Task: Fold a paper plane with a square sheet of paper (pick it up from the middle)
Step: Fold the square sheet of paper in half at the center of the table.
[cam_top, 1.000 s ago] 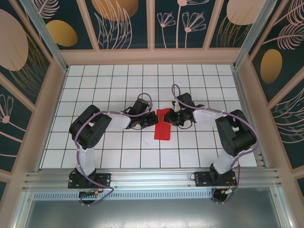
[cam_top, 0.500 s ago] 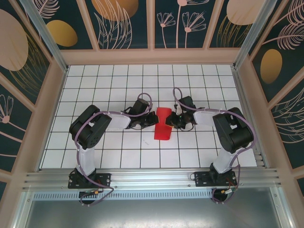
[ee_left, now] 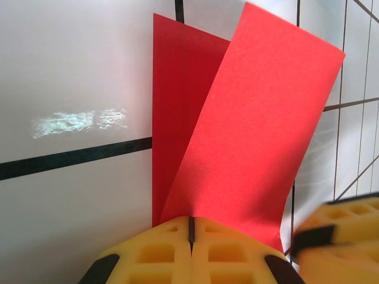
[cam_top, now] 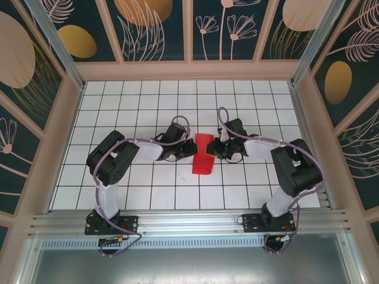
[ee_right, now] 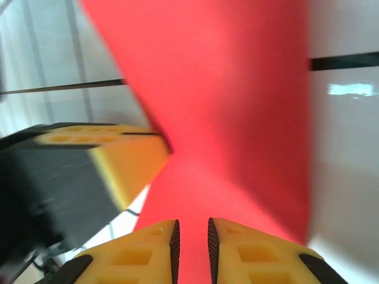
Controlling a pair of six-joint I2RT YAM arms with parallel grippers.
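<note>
Left wrist view: the left gripper (ee_left: 190, 231) pinches the folded red paper (ee_left: 249, 136), hiding its lower edge; the right gripper (ee_right: 190, 234), blurred, has jaws narrowly apart.

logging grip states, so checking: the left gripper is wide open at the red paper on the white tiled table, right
Not quite. The left gripper is shut, not wide open: in the left wrist view its yellow fingers meet with no gap, and the red paper fans out from between them. The white tiled table is as you said.
</note>
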